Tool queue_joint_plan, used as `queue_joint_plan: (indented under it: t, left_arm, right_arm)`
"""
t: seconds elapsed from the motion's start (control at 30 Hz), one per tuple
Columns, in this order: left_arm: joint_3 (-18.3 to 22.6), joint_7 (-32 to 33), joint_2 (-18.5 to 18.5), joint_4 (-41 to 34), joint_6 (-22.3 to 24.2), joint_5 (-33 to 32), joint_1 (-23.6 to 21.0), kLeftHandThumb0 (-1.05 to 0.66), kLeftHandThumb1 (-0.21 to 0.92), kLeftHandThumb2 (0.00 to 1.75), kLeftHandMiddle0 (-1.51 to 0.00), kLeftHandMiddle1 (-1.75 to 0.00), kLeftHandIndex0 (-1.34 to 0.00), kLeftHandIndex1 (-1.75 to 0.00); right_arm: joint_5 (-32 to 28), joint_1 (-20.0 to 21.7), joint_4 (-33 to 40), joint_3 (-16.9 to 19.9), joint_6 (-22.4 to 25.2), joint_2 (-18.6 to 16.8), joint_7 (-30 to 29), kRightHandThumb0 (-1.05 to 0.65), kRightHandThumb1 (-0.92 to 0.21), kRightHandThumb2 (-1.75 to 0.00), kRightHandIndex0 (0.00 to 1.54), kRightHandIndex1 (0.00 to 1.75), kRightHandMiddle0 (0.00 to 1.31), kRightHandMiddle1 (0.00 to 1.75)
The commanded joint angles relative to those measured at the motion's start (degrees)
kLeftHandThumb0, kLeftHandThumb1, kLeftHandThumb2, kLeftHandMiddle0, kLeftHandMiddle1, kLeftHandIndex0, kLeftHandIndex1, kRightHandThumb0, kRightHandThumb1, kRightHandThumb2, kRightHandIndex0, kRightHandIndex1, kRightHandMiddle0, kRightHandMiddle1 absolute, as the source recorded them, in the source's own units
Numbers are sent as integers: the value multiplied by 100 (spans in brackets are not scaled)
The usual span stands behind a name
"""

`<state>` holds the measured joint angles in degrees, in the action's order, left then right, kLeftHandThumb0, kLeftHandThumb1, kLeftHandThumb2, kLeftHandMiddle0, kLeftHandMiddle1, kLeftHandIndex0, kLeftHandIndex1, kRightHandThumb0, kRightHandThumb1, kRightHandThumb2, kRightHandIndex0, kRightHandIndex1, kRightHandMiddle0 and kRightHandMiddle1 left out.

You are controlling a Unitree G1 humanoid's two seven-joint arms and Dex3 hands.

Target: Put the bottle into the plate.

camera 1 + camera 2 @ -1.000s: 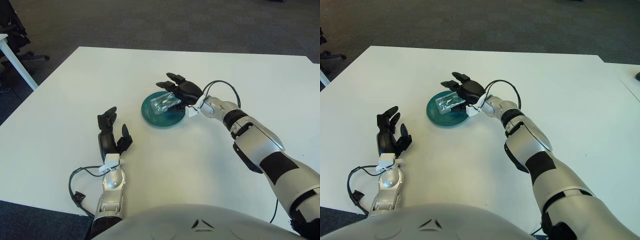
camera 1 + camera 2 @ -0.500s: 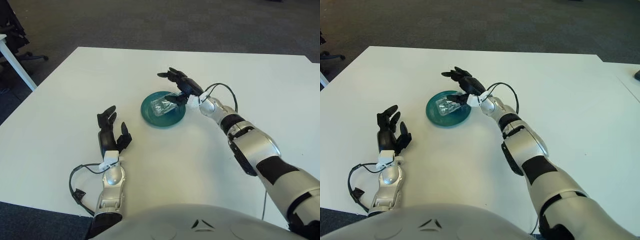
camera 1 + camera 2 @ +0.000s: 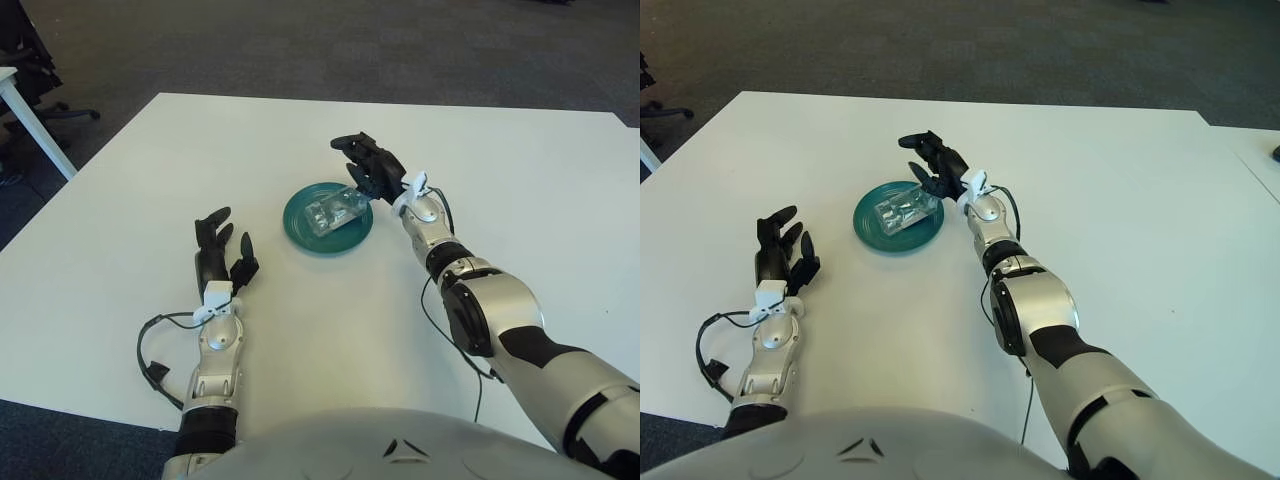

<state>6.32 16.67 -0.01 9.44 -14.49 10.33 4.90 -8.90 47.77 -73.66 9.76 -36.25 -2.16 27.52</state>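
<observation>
Fingers of my right hand (image 3: 367, 168) are spread and hold nothing, hovering at the far right rim of the green plate (image 3: 300, 228). The clear bottle (image 3: 334, 211) lies on its side inside the plate, its long axis slanting from near-left to far-right, which end is the cap I cannot tell. The plate sits mid-tabletop (image 3: 480, 150). My left hand (image 3: 218, 259) shows toward the near left edge, fingers open and upright.

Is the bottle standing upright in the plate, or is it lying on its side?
Lying on its side. The clear bottle rests lengthwise inside the teal plate; the right hand is open beside it.
</observation>
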Motion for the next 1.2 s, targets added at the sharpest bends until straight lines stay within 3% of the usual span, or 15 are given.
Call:
queue_joint_plan:
  t: [0.0,0.53,0.77,1.17]
  left_arm:
    - [56,-123,163,207,88,-77,-184,-78,92,66,-31,-28,-4,-102]
    - [49,-206,211,410,-297,-235,-94,-80,92,64,-32,-18,0,-98]
    - [172,-191,72,345,-512,-547,-13,-72,92,66,-37,-19,0,-98]
    - [283,-505,79,343,-611,-947,46,-62,92,61,-48,-29,-13,-101]
  right_arm:
    - [-286,-208,154,276,166,30,167,-59,-81,-59,47,68,13,110]
    - [-126,-389,268,279,104,-132,94,-56,-82,-58,51,77,14,110]
    - [-333,-511,183,535,361,11,180,-56,-79,-64,51,80,11,110]
    - [-408,-610,193,803,431,61,98,-59,-79,-68,49,92,16,113]
